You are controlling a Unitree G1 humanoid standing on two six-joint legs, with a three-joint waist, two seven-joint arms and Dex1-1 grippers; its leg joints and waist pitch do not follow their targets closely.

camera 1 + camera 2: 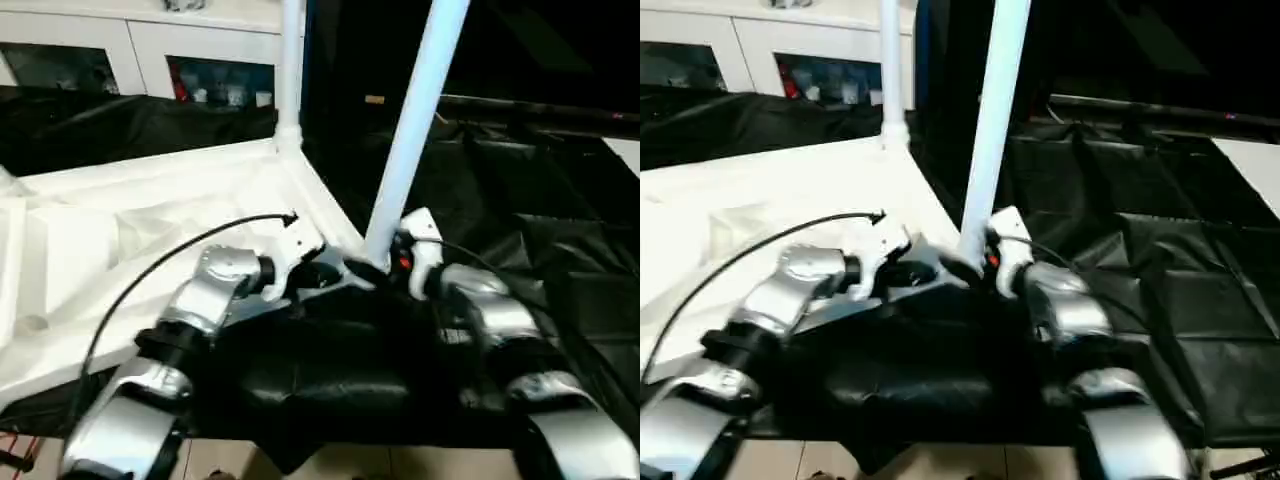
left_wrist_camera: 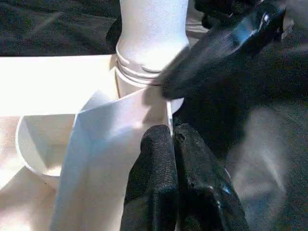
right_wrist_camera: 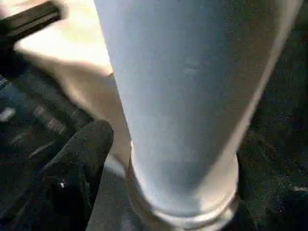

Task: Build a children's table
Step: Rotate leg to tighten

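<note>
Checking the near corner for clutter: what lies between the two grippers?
The near leg's base in its corner socket, between left gripper and right gripper; head views show it.

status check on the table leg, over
Left gripper shut, at the near corner socket. Right gripper beside the near leg, leg leaning in its socket. Far leg upright. Nothing blocking.

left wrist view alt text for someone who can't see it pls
A white table leg stands in the corner socket of the upturned tabletop, threads showing at its base. The left tool, fingers shut, rests against the tabletop's rim.
</note>
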